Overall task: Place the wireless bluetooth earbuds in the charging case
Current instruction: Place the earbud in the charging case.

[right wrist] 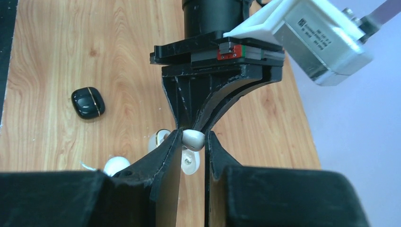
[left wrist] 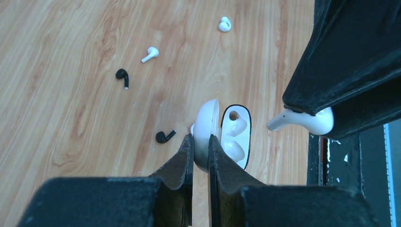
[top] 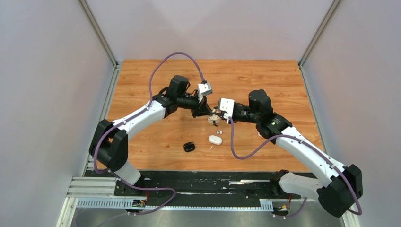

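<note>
Earbud (left wrist: 307, 122), white with a short stem, is being pinched by its bulb in the right gripper (right wrist: 194, 137), whose jaws are standing narrowly apart around it. It is hanging above the table (left wrist: 71, 118), just beside the case (left wrist: 235, 135), with its stem pointing that way.

Opposite, the left gripper (left wrist: 201, 140) is clamping fully down on the open lid (left wrist: 207, 118), holding the case on edge so that its two moulded sockets are facing the earbud.

Assessment: the earbud is presenting as very light, rigid and glossy, so it is likely to be twisting or slipping under a loose pinch. The bulb is serving as the sound place to hold, leaving the stem free to enter a socket.

Several loose earbuds (left wrist: 122, 75), black and white, are lying on the table beyond.
</note>
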You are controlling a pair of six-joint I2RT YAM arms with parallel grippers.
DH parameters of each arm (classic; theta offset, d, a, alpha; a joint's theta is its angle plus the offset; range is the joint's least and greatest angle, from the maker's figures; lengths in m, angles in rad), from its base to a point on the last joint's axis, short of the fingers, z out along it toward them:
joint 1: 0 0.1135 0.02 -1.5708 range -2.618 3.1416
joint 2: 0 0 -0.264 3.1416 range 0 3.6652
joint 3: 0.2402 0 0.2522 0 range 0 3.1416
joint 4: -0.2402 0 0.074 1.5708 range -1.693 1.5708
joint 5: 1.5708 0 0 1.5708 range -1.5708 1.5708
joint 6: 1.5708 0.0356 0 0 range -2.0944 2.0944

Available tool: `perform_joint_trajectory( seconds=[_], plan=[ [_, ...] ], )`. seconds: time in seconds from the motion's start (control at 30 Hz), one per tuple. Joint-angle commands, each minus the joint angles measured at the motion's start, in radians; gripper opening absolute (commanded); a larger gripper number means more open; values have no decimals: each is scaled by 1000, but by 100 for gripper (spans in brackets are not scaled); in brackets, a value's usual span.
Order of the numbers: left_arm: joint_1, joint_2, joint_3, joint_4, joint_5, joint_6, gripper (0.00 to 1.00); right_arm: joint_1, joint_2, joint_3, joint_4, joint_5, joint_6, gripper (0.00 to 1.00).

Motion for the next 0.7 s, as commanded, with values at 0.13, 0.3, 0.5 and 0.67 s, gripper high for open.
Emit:
perform_joint_trajectory(
  seconds=[0.13,0.3,0.5,0.67],
  plan=[
    [3,-73,49,-9,-108,3,0,21,63,86,-86,53,105,0],
    [3,-82,40,15,-126,-14,0,40,91,99,-102,116,147,0],
    [3,-81,40,24,-124,-12,0,53,115,104,-109,196,151,0],
    [3,-81,40,21,-121,1,0,56,138,109,-109,256,162,0]
  ],
)
